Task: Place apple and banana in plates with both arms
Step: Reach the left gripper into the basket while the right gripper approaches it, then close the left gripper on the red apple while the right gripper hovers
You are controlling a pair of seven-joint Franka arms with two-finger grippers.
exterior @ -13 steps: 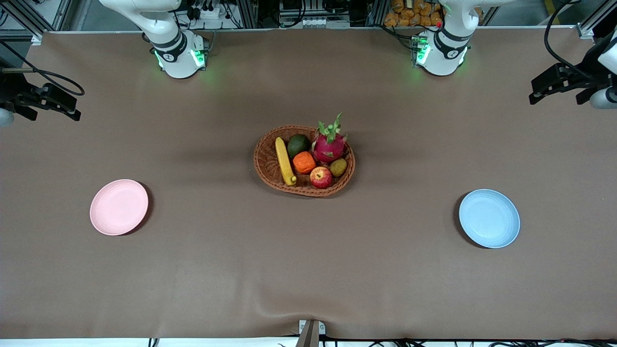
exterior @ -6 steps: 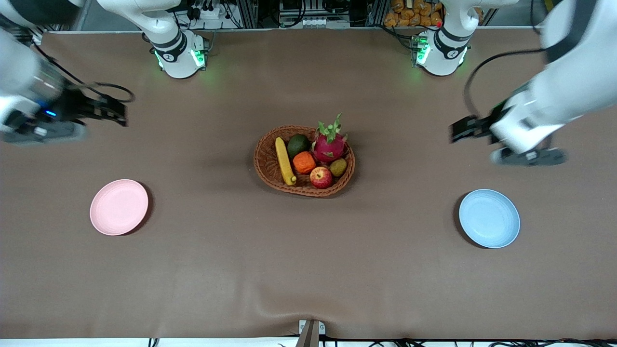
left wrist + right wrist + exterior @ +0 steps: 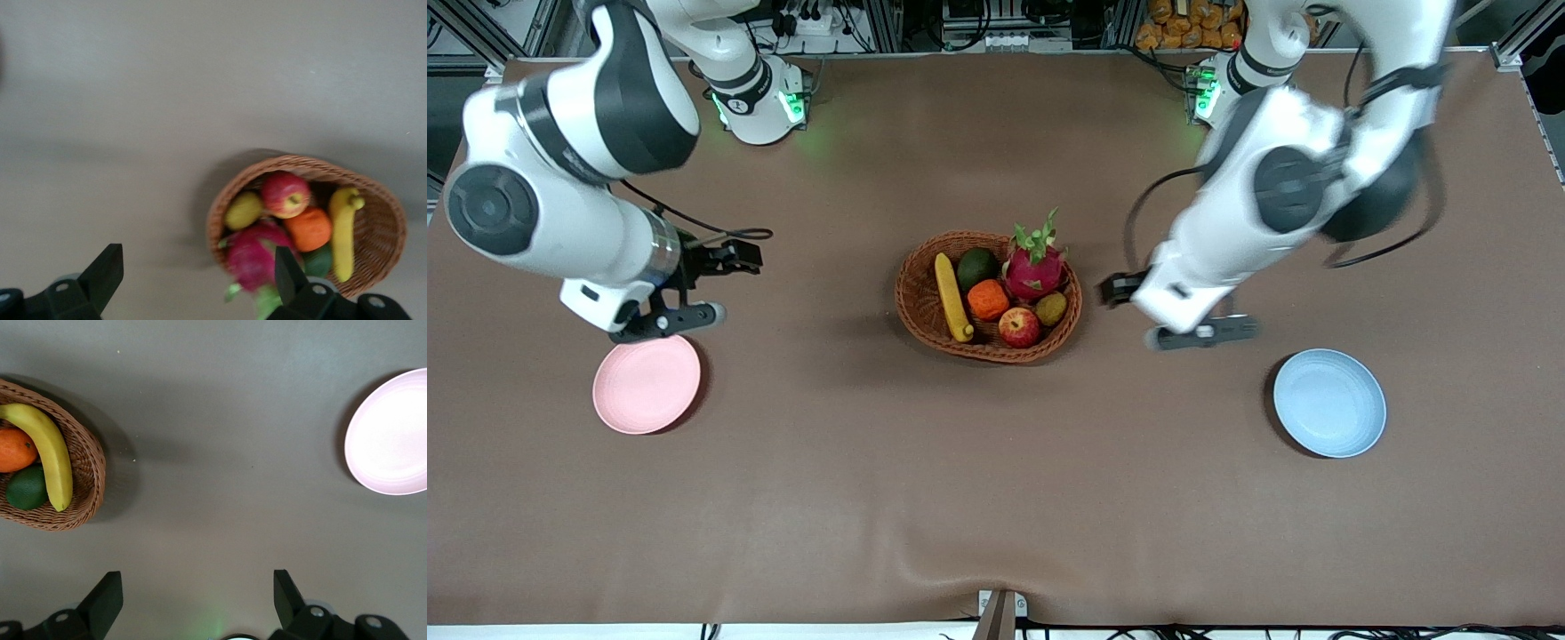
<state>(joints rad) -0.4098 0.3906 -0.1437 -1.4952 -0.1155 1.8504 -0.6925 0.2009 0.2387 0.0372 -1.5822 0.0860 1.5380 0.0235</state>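
The wicker basket (image 3: 925, 307) is sitting near the middle of the desk (image 3: 996, 498), a little toward the edge where the arm bases stand. The banana (image 3: 952, 297) is lying inside it along the wall facing the right arm's end of the desk. The apple (image 3: 1019, 327) is resting in the basket too, in the part nearest the front camera, touching the orange ridged fruit (image 3: 988, 300). A dragon fruit (image 3: 1035, 268), a dark green avocado (image 3: 977, 267) and a small olive-green fruit (image 3: 1051, 308) are sharing the basket.

Both of the 2 plates are lying bare: the pink plate (image 3: 647, 382) toward the right arm's end of the desk, the blue plate (image 3: 1329, 403) toward the left arm's end, each well apart from the basket.

The right gripper (image 3: 738, 258) is hanging over bare desk between the pink plate and the basket, its fingers (image 3: 103, 600) spread wide and holding nothing. The left gripper (image 3: 1116, 289) is hanging over the desk just beside the basket, its fingers (image 3: 107, 273) also spread wide and holding nothing.
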